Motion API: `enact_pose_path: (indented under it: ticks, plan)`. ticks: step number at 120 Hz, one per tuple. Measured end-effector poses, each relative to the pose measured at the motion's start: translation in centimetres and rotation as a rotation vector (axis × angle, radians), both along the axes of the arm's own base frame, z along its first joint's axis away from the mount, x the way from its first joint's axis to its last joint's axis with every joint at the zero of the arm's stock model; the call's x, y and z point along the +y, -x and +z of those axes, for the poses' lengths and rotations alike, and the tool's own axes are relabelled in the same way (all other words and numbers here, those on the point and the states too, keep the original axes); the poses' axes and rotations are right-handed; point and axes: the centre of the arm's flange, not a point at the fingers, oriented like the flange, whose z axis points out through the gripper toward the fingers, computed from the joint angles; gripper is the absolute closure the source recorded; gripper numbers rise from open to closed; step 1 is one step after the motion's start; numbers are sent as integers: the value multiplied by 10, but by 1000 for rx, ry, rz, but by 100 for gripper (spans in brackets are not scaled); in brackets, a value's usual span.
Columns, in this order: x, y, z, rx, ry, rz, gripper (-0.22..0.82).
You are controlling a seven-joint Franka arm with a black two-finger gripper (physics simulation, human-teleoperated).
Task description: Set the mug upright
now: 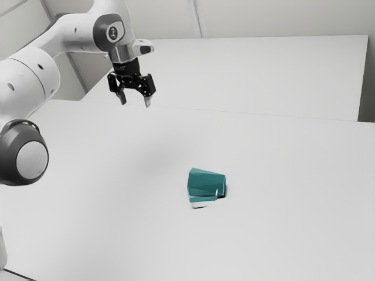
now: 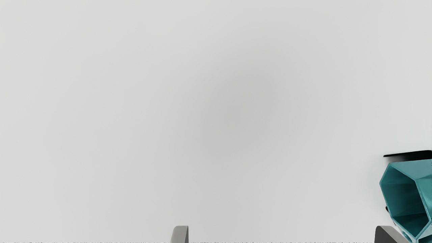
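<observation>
Teal faceted mug point(image 2: 422, 172) on its side, open mouth showing, near one of two grey, well-parted fingertips point(image 2: 180, 234); pale smooth tabletop point(image 2: 135, 101) beneath, dark shadow beside mug.

Mug on its side on the bench, the jaws above and apart from it.
The mug point(image 1: 206, 182) lies on the bench point(image 1: 281, 222), mouth toward the exterior view's left, base toward its right. The arm point(image 1: 79, 32) comes in from the exterior view's left, and the jaws hang above the bench, well apart from the mug, toward that view's upper left. In the wrist view the mug lies beside one finger point(image 2: 386, 236), outside the gap between the two, its mouth on the side toward that gap. Beyond the bench's far edge is a broad flat surface point(image 1: 263, 76).
</observation>
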Motion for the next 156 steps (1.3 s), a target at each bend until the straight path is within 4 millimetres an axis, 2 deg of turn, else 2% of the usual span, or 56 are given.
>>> enact_pose_path:
  ticks: [11,20,31,43,57,70,80,96,121,137,156]
  plan:
    - [-5,2,1,6,-11,-5,0]
    - [-10,8,11,10,-19,-10,0]
    - [-14,31,27,23,-9,-12,0]
    - [-26,66,26,52,52,-16,0]
    - [-34,119,4,67,128,-1,0]
    - [-42,141,-21,79,225,47,0]
    - [-47,143,-41,94,299,88,0]
    - [-52,138,-85,118,404,138,0]
    - [-27,129,-135,85,509,209,0]
    - [-24,128,-160,54,610,247,0]
    - [-29,126,-180,15,712,268,0]
